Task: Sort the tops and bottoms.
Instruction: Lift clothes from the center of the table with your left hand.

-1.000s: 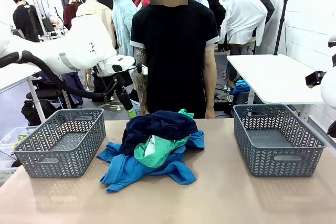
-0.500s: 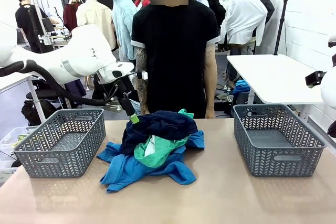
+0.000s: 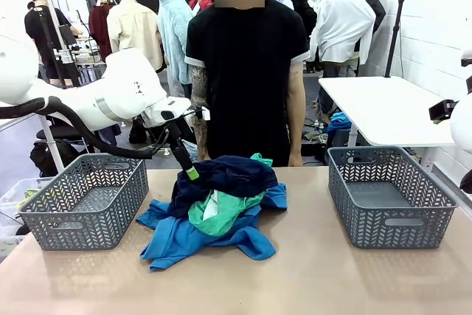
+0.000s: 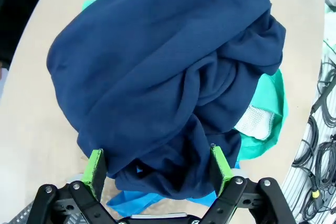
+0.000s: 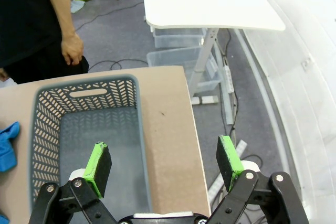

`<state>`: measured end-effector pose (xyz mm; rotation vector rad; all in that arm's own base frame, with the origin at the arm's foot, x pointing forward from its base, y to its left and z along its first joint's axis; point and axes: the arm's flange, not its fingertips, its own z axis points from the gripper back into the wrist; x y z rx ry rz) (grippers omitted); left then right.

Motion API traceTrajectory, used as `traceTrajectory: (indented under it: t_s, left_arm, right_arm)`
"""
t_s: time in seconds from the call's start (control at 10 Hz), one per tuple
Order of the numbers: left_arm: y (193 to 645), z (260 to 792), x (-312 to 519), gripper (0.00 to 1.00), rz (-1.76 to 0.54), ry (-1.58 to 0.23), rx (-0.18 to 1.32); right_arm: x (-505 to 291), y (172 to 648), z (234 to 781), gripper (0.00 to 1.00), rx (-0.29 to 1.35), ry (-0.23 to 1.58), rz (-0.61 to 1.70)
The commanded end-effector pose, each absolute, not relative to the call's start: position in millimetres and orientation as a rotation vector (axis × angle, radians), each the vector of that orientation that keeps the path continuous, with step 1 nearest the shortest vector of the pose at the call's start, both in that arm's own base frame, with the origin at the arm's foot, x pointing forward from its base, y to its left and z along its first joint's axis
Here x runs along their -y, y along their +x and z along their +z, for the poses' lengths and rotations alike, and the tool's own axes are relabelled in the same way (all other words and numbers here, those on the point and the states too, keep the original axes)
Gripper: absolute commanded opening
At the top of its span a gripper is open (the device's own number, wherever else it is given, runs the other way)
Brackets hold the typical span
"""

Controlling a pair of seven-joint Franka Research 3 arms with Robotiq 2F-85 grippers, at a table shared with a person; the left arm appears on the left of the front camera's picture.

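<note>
The tops and bottoms lie in one heap at the table's middle. A dark navy garment [image 3: 225, 176] is on top, a sea-green one [image 3: 221, 213] under it, and bright blue cloth [image 3: 188, 240] at the bottom. My left gripper [image 3: 190, 172] hangs open at the navy garment's upper left edge. In the left wrist view the left gripper [image 4: 157, 165] straddles a fold of the navy garment [image 4: 168, 72] with its green pads [image 4: 95, 165] apart; sea-green cloth with a white mesh tag [image 4: 254, 124] shows beside it. My right gripper [image 5: 164, 162] stands open, holding nothing, above the right basket [image 5: 47, 129].
An empty grey basket [image 3: 88, 230] stands at the table's left and another [image 3: 369, 230] at its right. A person in a black shirt [image 3: 247, 71] stands at the far edge behind the heap, with a hand [image 5: 72, 51] hanging by the right basket. A white table [image 3: 383, 108] stands behind on the right.
My left arm has swung right and down, bringing its open gripper from above the table's far edge onto the navy garment's left side. The heap and baskets have not moved.
</note>
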<state>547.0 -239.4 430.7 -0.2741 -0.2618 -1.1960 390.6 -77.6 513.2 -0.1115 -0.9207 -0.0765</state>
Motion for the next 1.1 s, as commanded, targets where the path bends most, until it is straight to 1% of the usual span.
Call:
traceTrajectory:
  t_s: [0.0,0.1,0.4,0.5,1.0]
  left_arm:
    - [541.3,433.1,237.2,0.91,-1.25,-0.275,0.24]
    - [537.6,432.5,237.7,0.71,-1.269,-0.28,0.215]
    - [536.6,432.0,234.4,0.12,-1.252,-0.268,0.207]
    - [535.7,432.9,233.8,0.0,-1.256,-0.269,0.208]
    - [534.9,434.6,236.4,0.0,-1.235,-0.27,0.212]
  right_arm:
    - [77.0,391.2,512.0,1.0,0.911,-0.117,-0.081]
    - [77.0,391.2,512.0,1.0,0.911,-0.117,-0.081]
    - [77.0,391.2,512.0,1.0,0.911,-0.117,-0.081]
    - [77.0,391.2,512.0,1.0,0.911,-0.117,-0.081]
    - [77.0,391.2,512.0,1.0,0.911,-0.117,-0.081]
